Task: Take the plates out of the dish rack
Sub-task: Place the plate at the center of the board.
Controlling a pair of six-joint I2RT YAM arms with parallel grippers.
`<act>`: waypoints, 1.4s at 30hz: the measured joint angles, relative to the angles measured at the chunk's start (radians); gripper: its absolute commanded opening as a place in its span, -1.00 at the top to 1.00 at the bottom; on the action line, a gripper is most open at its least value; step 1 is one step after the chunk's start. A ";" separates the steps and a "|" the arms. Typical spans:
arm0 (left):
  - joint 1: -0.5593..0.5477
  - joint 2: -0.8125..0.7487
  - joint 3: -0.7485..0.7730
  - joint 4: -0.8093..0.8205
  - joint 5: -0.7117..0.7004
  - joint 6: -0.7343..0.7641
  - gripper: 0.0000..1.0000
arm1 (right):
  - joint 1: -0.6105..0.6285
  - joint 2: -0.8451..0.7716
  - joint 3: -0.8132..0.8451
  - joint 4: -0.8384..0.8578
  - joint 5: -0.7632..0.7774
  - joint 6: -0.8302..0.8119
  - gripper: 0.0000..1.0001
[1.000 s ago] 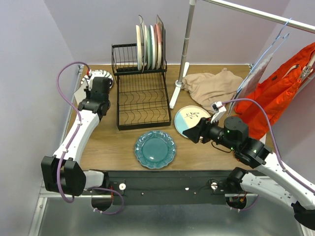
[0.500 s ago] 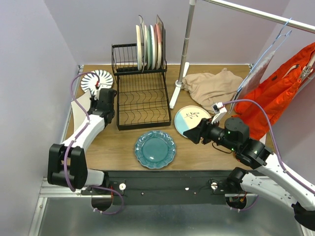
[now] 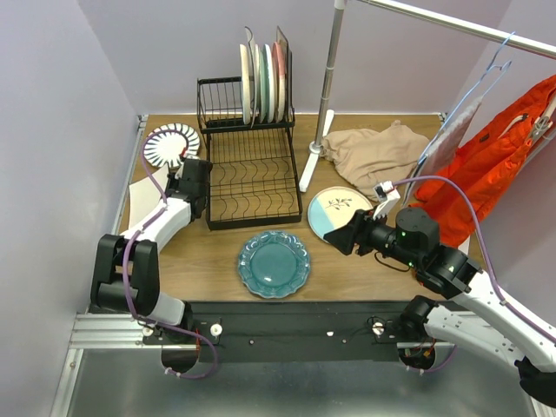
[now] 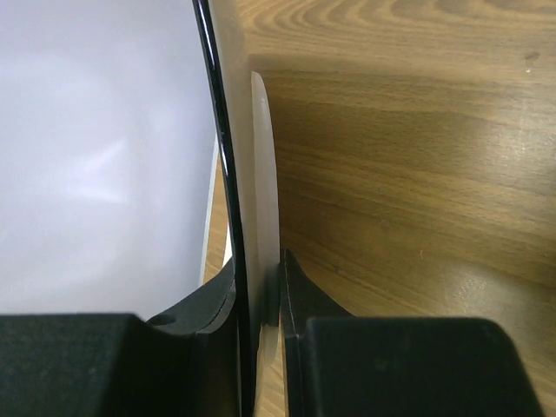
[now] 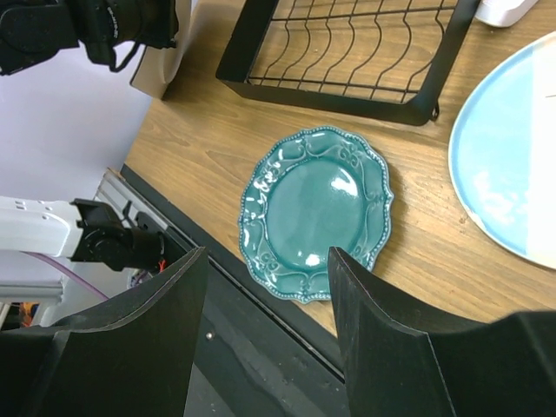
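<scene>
Left gripper [image 4: 259, 280] clenched on cream plate [image 4: 263, 156], mid-left in top view; next lay it flat; right gripper [image 5: 265, 256] released

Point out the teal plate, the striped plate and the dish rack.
teal plate [image 3: 274, 264], top view, its centre.
striped plate [image 3: 173, 140], top view, its striped face.
dish rack [image 3: 254, 223], top view, lower tray's front rim.
</scene>
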 measured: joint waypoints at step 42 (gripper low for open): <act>-0.048 0.201 0.037 0.059 0.074 0.051 0.35 | 0.000 -0.013 0.001 -0.037 0.002 -0.006 -0.31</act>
